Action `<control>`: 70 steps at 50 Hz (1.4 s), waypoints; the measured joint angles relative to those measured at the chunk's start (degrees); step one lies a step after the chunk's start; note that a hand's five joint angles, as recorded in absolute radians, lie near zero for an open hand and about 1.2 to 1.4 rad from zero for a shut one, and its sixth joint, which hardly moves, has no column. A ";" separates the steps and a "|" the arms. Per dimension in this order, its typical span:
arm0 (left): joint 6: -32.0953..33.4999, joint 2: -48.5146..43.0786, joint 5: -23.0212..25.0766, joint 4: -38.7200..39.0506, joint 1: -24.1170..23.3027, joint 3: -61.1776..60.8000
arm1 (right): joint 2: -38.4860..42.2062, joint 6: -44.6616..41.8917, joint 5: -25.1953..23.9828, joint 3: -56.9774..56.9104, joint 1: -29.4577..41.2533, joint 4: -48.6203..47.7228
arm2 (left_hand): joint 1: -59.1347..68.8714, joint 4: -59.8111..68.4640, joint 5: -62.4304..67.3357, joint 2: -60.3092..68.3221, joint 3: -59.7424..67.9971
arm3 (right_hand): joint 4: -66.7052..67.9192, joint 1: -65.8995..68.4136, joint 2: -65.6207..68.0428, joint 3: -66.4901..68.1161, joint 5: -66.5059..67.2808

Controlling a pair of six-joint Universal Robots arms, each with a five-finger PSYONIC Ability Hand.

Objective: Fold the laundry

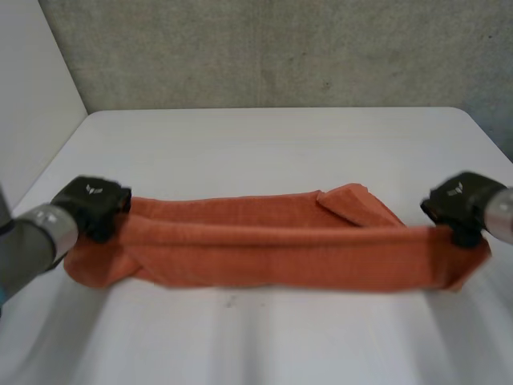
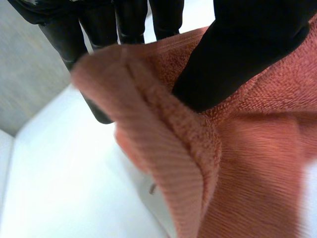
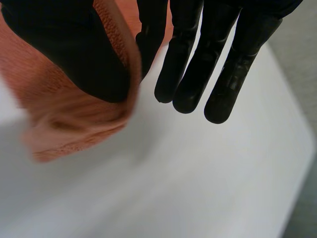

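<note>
An orange towel point(image 1: 280, 249) stretches in a long folded band across the white table point(image 1: 264, 144), held up at both ends. My left hand point(image 1: 94, 202) grips its left end; in the left wrist view the thumb point(image 2: 237, 54) presses the towel's edge point(image 2: 163, 134) against the fingers point(image 2: 99, 44) behind it. My right hand point(image 1: 458, 207) grips the right end; in the right wrist view the thumb point(image 3: 74, 49) pinches the towel point(image 3: 54, 114) against one finger, while the other fingers point(image 3: 218, 64) hang straight beside it. A loose flap point(image 1: 353, 202) sticks up near the right end.
A grey wall point(image 1: 272, 48) runs behind the table's far edge, and a white panel point(image 1: 32, 88) stands at the left. Bare tabletop lies in front of and behind the towel.
</note>
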 measured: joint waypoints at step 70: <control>-2.41 0.09 -3.59 24.32 -3.47 -13.74 | 1.58 20.24 -1.19 18.71 3.23 -39.28 | -23.91 -25.98 -25.55 -25.90 -25.85 | 0.04 0.13 0.00 0.27 0.87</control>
